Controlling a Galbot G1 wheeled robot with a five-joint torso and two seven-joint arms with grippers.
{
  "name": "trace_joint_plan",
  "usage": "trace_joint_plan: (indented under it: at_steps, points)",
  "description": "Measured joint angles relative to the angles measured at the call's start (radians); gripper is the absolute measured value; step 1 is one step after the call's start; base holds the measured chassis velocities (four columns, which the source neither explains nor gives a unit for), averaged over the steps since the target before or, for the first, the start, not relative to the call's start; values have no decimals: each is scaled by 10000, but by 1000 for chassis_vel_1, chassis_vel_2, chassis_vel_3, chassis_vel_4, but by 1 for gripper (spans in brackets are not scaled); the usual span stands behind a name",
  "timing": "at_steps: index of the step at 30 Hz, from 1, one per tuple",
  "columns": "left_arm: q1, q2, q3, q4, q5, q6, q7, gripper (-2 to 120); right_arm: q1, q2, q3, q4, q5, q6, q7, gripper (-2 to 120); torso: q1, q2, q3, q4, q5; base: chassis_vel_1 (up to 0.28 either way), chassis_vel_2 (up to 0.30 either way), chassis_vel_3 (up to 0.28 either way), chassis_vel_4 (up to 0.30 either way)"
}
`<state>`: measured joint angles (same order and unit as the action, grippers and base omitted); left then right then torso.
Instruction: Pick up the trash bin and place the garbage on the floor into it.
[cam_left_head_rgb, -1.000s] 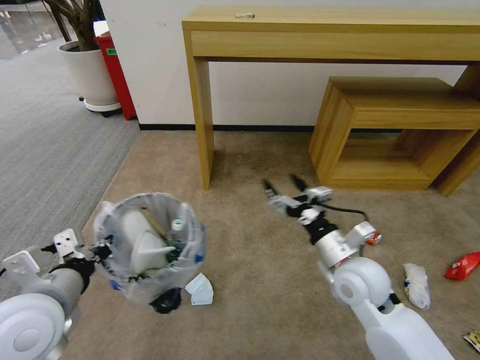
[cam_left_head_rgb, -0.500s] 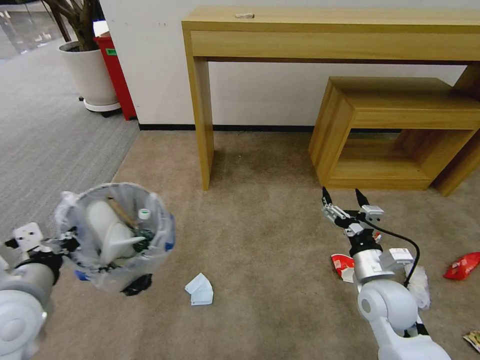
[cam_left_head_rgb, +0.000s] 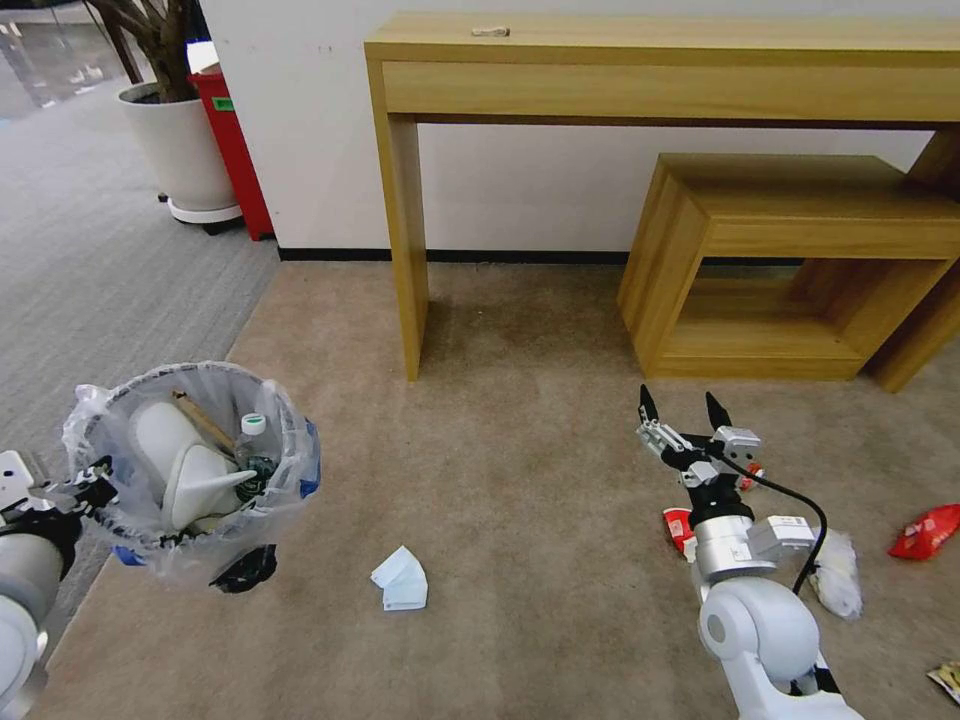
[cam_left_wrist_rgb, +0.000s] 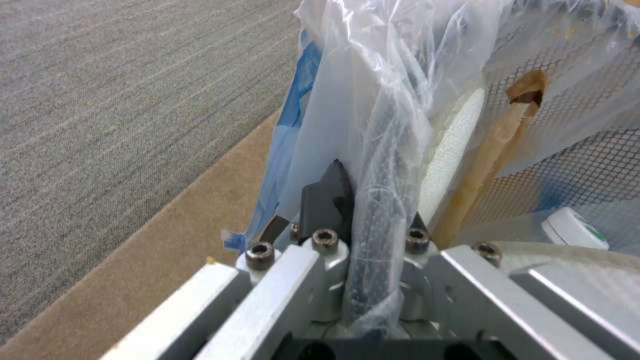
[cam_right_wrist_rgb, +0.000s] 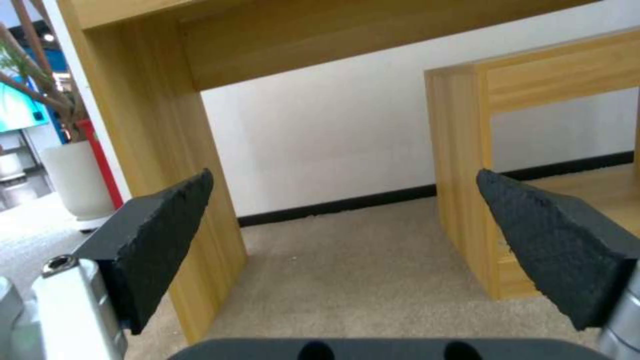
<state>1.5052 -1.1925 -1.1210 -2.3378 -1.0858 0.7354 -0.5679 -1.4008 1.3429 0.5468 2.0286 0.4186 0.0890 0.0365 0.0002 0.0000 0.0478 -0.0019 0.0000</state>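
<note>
The trash bin, lined with a crinkly plastic bag, hangs above the floor at the left. My left gripper is shut on its rim. In the left wrist view that gripper pinches bag and mesh wall. White slippers, a bottle and a wooden stick lie inside. My right gripper hovers open and holds nothing, right of centre; its fingers stand wide apart. Garbage on the carpet: a pale-blue mask, a red-white wrapper, a crumpled white piece, a red wrapper.
A tall wooden console table and a low wooden shelf stand against the wall. A potted plant and a red bin sit far left on grey striped carpet. A yellow wrapper lies at the lower right edge.
My left arm has carried the trash bin leftward, off the spot by the mask. My right arm has swung from the centre to the right, with its gripper still open.
</note>
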Motion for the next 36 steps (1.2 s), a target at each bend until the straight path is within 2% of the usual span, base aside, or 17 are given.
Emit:
trace_joint_plan:
  at_steps: [12,20,22,24,26,27,30,31,33,36]
  points:
    - [77,-77,149,-57,-15,0,74,1,-223,10,66,245,-151,9,80,100,-1,1,0,0,-1,212,201,-203,-197]
    - [152,-120,18,-76,-18,-2,94,1,-251,-48,-529,71,-406,-245,517,100,-1,0,0,3,-3,177,152,-144,-159]
    - [171,-168,22,-147,0,-2,94,1,-218,-292,-964,-12,-535,-1040,794,100,0,0,0,0,2,-16,-26,12,14]
    - [176,-190,24,-175,10,-2,92,1,-168,-430,-1155,-102,-540,-1377,835,100,0,0,0,-2,4,-45,-53,24,31]
    - [196,-255,49,-236,52,-2,75,1,55,-816,-1598,-460,-546,-2173,602,100,-1,0,0,-3,3,-51,-59,31,24]
    - [196,-255,49,-236,52,-2,75,1,55,-816,-1598,-460,-546,-2173,602,100,-1,0,0,-3,3,-51,-59,18,16]
    - [249,-366,139,-316,254,-2,61,1,500,-1294,-2237,-1081,-544,-3218,-705,100,0,0,0,0,2,0,0,0,0]
    - [249,-366,139,-316,254,-2,61,1,500,-1294,-2237,-1081,-544,-3218,-705,100,0,0,0,0,2,0,0,0,0]
    - [271,-421,229,-379,422,-1,52,1,881,-1615,-2719,-1381,-577,-4034,-1746,100,0,0,0,0,0,0,0,0,0]
    - [273,-463,277,-441,532,-2,45,1,1304,-1889,-3143,-1594,-667,-4545,-2281,100,0,0,0,0,1,0,0,0,0]
